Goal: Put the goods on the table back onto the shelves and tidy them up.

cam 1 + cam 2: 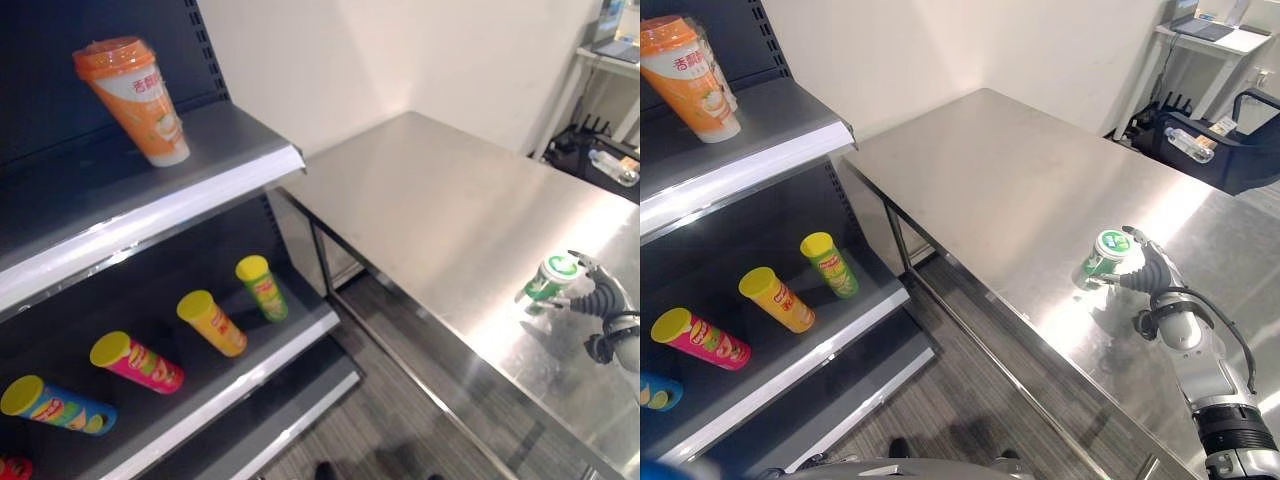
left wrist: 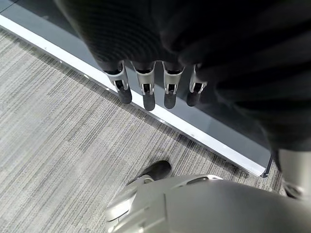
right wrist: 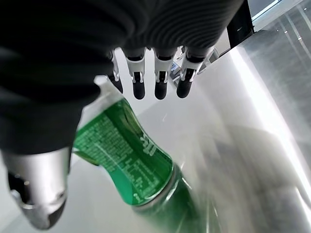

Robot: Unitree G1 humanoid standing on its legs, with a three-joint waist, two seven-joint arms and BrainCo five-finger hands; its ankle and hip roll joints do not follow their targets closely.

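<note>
Your right hand (image 1: 1148, 272) sits just right of the upright green can (image 1: 1103, 257) — fingers spread, not yet clamped — so close leftward.

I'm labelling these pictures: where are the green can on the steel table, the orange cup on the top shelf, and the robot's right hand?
green can (image 1: 1103, 255): right eye view, its side.
orange cup (image 1: 138, 100): left eye view, its body.
right hand (image 1: 1152, 272): right eye view, its dark cover.

Right robot hand (image 1: 1148, 272) fingers extended and relaxed; left robot hand (image 2: 155, 87) hangs with fingers straight
</note>
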